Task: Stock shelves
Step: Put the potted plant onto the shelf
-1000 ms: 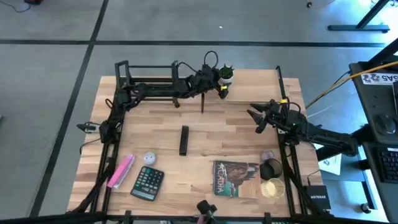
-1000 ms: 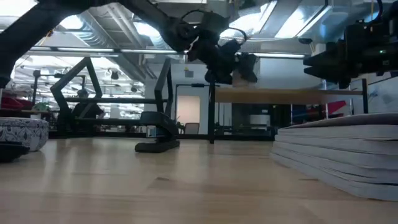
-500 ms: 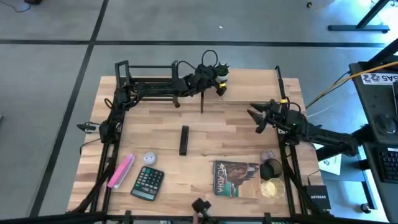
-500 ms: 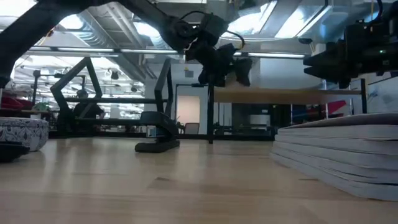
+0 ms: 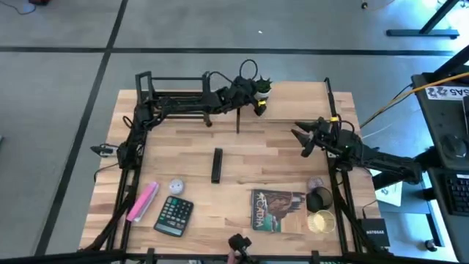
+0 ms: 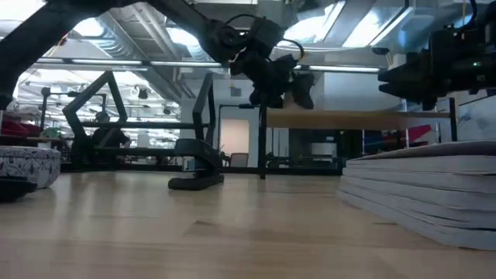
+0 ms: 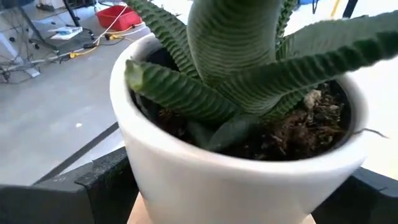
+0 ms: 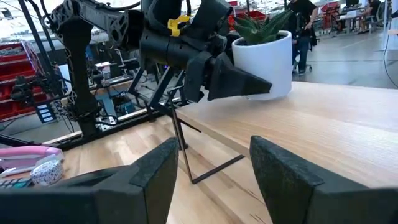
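left gripper (image 5: 258,96) has its fingers clamped on the potted plant (image 8: 262,55) right at the wooden shelf (image 8: 323,127), so i'd guess next it just needs to let go gently, while the right gripper (image 5: 302,137) waits wide open and empty.

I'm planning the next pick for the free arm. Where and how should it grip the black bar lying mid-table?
Grip the black bar across its narrow width near the middle, coming straight down. It lies flat with its long axis running front to back and bare table either side. The right gripper, open, hovers nearby.

pot (image 8: 264,64): white
plant (image 7: 249,56): green, ribbed stripes
stapler (image 5: 142,202): black
desk (image 5: 183,165): light wood
calculator (image 5: 174,215): black
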Robot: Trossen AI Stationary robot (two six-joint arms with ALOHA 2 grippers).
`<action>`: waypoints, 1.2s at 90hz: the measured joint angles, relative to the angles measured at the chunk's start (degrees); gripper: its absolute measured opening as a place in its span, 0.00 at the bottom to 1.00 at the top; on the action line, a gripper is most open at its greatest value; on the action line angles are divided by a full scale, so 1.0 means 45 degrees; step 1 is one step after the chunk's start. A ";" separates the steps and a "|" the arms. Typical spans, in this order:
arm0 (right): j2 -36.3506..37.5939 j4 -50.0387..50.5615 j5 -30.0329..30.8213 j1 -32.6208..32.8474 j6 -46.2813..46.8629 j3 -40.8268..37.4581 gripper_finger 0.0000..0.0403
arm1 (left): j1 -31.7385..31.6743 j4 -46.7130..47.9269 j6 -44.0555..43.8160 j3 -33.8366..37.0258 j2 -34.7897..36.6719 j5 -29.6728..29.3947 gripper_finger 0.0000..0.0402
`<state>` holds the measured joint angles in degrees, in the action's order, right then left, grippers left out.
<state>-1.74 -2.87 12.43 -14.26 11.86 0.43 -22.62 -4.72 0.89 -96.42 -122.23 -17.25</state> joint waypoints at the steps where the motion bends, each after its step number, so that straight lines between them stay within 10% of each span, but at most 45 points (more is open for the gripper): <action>1: 0.0000 0.0000 0.0000 0.0000 0.0000 -0.0003 0.46 | -0.0003 -0.0001 0.0003 0.0000 0.0000 0.0010 0.89; 108: 0.0005 0.0000 0.0000 0.0000 -0.0005 -0.0005 0.46 | -0.0444 0.1796 0.1000 0.0000 0.1383 0.1436 0.89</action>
<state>-1.72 -2.87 12.43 -14.26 11.84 0.40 -24.62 3.36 5.40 -96.42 -116.01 -10.79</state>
